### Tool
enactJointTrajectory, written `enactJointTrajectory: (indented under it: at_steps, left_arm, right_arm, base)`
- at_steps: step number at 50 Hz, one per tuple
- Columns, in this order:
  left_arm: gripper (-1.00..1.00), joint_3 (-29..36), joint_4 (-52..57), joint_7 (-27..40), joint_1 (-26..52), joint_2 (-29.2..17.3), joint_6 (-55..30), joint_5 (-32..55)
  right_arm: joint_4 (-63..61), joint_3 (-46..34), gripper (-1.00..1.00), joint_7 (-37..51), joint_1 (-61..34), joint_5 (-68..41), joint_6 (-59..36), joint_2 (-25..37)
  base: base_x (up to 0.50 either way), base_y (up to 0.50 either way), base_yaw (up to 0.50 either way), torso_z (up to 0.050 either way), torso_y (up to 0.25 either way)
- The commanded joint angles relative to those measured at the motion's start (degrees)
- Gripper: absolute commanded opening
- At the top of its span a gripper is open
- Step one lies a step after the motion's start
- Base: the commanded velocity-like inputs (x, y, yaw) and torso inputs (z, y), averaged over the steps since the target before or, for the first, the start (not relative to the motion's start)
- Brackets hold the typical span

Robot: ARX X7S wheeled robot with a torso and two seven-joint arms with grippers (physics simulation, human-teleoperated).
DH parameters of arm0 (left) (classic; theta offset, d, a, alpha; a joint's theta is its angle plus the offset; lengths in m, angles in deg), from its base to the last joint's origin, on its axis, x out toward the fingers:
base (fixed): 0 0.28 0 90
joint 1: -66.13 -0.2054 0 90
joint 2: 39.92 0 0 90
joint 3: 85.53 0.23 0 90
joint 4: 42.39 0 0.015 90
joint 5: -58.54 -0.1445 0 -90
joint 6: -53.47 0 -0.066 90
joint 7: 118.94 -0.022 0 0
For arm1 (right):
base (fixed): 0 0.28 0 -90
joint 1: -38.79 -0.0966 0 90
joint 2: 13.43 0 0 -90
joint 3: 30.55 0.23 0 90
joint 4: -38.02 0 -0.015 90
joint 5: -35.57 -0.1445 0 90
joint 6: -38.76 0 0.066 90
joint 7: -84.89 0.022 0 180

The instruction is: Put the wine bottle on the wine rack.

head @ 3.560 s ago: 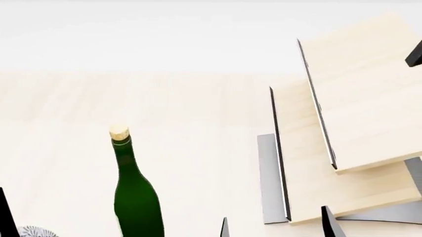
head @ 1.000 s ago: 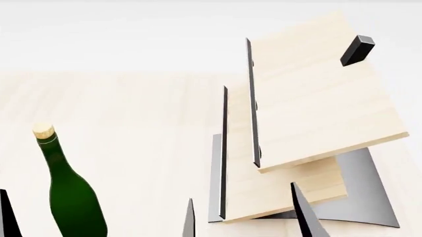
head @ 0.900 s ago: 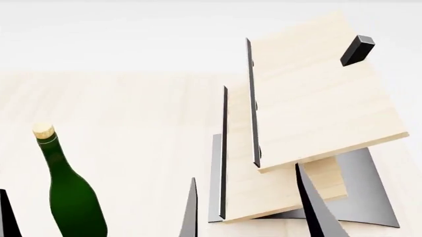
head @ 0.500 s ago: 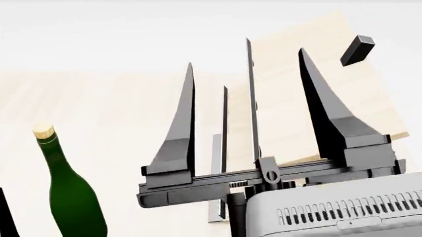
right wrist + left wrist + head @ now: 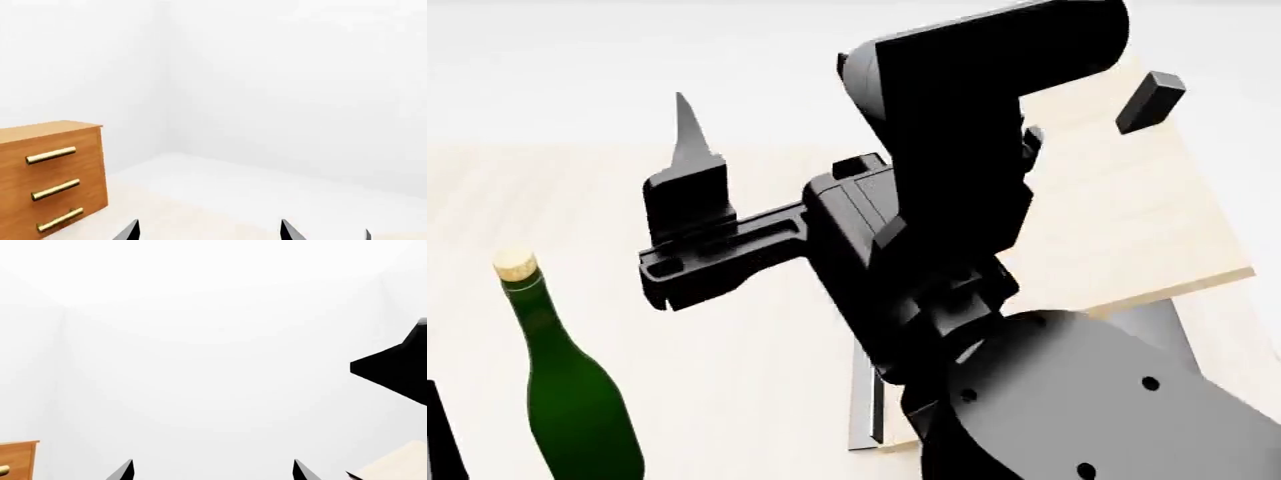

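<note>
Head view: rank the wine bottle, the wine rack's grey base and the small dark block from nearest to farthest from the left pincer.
From the left pincer, whose finger shows at the bottom-left edge:
1. wine bottle, lower left, just beside that finger.
2. wine rack's grey base, lower middle, past the bottle.
3. small dark block, far top right.

I see an orange-brown drawer cabinet (image 5: 50, 177) at the lower left of my right wrist view (three brass handles (image 5: 51, 155) stacked), standing on a pale wood floor (image 5: 180, 217) against white walls (image 5: 300, 90).
</note>
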Motion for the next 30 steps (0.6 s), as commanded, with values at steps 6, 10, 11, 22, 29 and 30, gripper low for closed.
enactJointTrajectory:
  at_steps: [6,10,11,22,29,30]
  left_arm:
    - [1.00,0.46,-0.56,0.13,0.40,-0.09,-0.05,-0.14]
    - [1.00,0.34,-0.39,0.22,0.33,-0.19,-0.07,-0.01]
    - [1.00,0.33,-0.44,0.24,0.32,-0.21,-0.02,0.02]
    - [1.00,0.04,0.04,0.35,0.56,-0.44,-0.51,0.43]
    - [1.00,0.25,0.11,0.47,0.48,-0.46,-0.51,0.33]
    - [1.00,0.26,0.07,0.50,0.46,-0.48,-0.50,0.28]
  right_arm:
    - [23.06,1.04,1.00,18.73,-9.09,-52.18,-6.12,4.47]
    - [24.58,-1.57,1.00,18.66,-9.50,-54.26,-5.89,5.41]
    - [24.44,-1.57,1.00,18.49,-9.52,-53.84,-5.70,5.39]
    - [27.51,-4.51,1.00,5.69,-10.34,-39.79,-7.02,6.03]
    - [29.74,-8.84,1.00,-3.44,-11.12,-30.66,-4.79,7.36]
    - [29.83,-10.04,1.00,-5.39,-11.37,-28.48,-4.03,7.54]
  base:
    - [0.00,0.00,0.00,0.000,0.000]
    - [0.00,0.00,0.00,0.000,0.000]
    - [0.00,0.00,0.00,0.000,0.000]
    - [0.00,0.00,0.00,0.000,0.000]
    - [0.00,0.00,0.00,0.000,0.000]
    - [0.00,0.00,0.00,0.000,0.000]
